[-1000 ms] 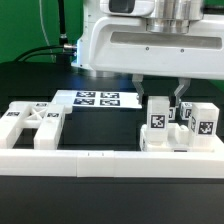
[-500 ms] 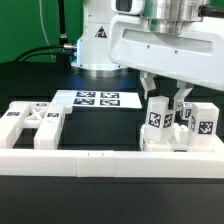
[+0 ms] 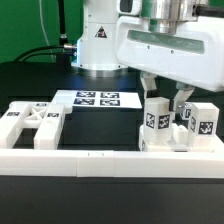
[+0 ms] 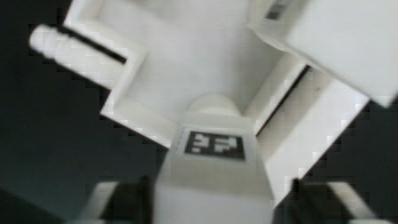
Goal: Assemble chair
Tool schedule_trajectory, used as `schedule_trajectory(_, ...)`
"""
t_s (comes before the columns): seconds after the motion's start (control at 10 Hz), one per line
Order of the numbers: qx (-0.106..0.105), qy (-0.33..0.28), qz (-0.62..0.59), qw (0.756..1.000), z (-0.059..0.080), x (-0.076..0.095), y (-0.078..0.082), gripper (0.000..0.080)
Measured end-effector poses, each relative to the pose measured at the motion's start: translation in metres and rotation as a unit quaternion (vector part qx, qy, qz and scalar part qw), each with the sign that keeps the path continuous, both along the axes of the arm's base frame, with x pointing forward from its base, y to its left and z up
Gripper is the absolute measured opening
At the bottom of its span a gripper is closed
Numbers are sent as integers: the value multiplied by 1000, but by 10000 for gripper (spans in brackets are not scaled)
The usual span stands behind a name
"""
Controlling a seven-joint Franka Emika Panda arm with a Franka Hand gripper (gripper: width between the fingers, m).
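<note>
Green backdrop stands behind a black table (image 3: pixel 100 200), and places here are given from the marker board (image 3: pixel 97 99), the thin flat white tagged board lying mid-table. To the exterior view's left of the marker board, and nearer the camera, lies a matte white chunky plastic chair part with triangular openings (image 3: pixel 30 122). In front of the marker board runs a long low white border rail (image 3: pixel 80 157). To the exterior view's right of the marker board stands a matte white blocky chair leg with a square black-and-white tag (image 3: pixel 156 118), upright. Just beyond it is a second white tagged block (image 3: pixel 201 122), and farther right a third; whether they are joined I cannot tell.

Above them hangs the glossy white robot arm (image 3: pixel 150 45), its jaws (image 3: pixel 166 100) straddling the top of the leg. In the wrist view the jaws (image 4: pixel 222 205) are closed on the leg (image 4: pixel 214 175), so it is still gripped.

The step looks like parting from a leg set in place. Done well, the jaws would open, stay centred and rise straight up, so that neither finger drags the leg askew.

Counted: one arm, one marker board, one rail, one notched part, three tagged blocks.
</note>
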State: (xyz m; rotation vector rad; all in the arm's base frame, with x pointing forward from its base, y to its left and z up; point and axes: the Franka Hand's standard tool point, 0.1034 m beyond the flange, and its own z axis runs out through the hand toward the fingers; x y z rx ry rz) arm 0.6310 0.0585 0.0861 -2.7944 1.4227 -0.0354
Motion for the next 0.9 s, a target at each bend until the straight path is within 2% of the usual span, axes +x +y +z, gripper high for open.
schedule_trajectory(0.1, 0, 1, 16, 1000, 1, 0, 0, 565)
schedule_trajectory(0.2, -3, -1, 75, 997, 1, 1, -1, 626)
schedule_trajectory(0.5, -5, -1, 165, 986, 1, 1, -1, 648)
schedule_trajectory(0.9, -16, -4, 368, 930, 1, 5, -12, 649)
